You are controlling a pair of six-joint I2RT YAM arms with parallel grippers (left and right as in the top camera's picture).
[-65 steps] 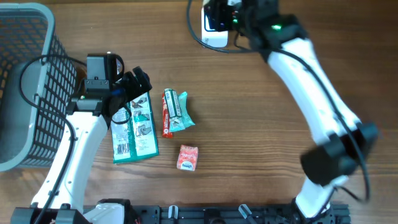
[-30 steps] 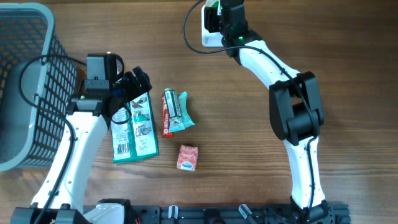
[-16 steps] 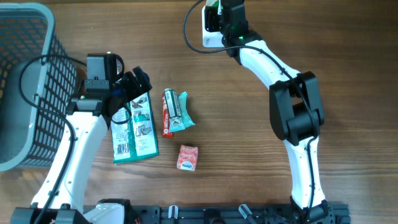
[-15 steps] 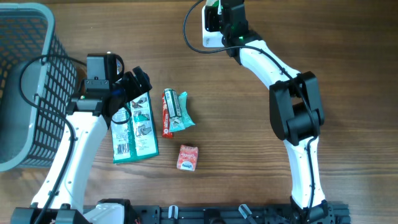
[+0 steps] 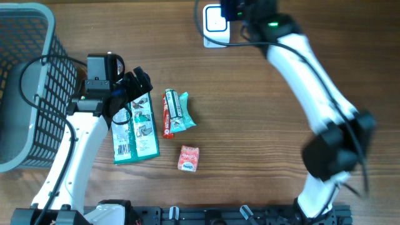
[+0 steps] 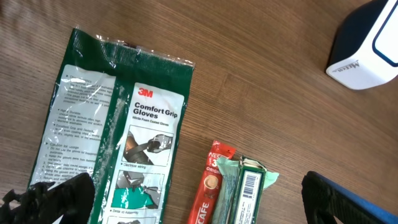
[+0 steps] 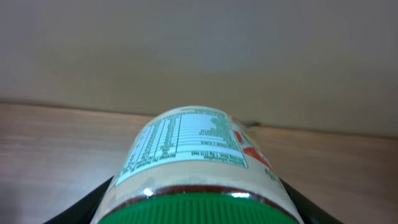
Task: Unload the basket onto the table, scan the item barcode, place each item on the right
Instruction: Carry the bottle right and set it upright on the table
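My right gripper (image 7: 199,213) is shut on a jar (image 7: 193,149) with a green lid and a nutrition label; its black fingers (image 7: 102,200) press both sides. From above, the right gripper (image 5: 242,9) sits at the table's far edge, just right of the white scanner (image 5: 214,25), and hides the jar. My left gripper (image 5: 134,86) hangs open over a green gloves pack (image 5: 134,128). In the left wrist view the left gripper (image 6: 200,206) spans the gloves pack (image 6: 124,137), a red coffee stick (image 6: 210,194) and a green pack with a barcode (image 6: 247,194), holding nothing. The scanner (image 6: 367,46) stands at upper right.
A grey mesh basket (image 5: 25,87) fills the left edge. A small red packet (image 5: 189,158) lies near the front. The red coffee stick (image 5: 167,114) and green pack (image 5: 180,111) lie mid-table. The right arm (image 5: 312,81) stretches diagonally across the right half.
The right arm has swung from a bent pose into a long diagonal. Its gripper has shifted slightly right off the scanner, uncovering the scanner's face. The left arm has not moved.
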